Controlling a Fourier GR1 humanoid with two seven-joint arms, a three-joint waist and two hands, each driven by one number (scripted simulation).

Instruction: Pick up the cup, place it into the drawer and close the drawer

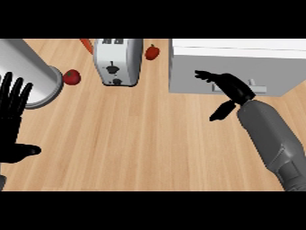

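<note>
You get bright, even light across the wooden tabletop [135, 134], with no glare and only faint, soft shadows. The white cabinet [241, 67] at one o'clock is the brightest surface. The black robot hand [6, 121] at nine o'clock shows almost no shading detail.

Single head view — looks steeply down on wooden counter [135, 134], forearms entering from lower edge.

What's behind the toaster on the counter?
Behind the toaster, a red fruit shows at its right and an orange tip at its left. The top edge of the view cuts off the rest of the orange thing.
</note>
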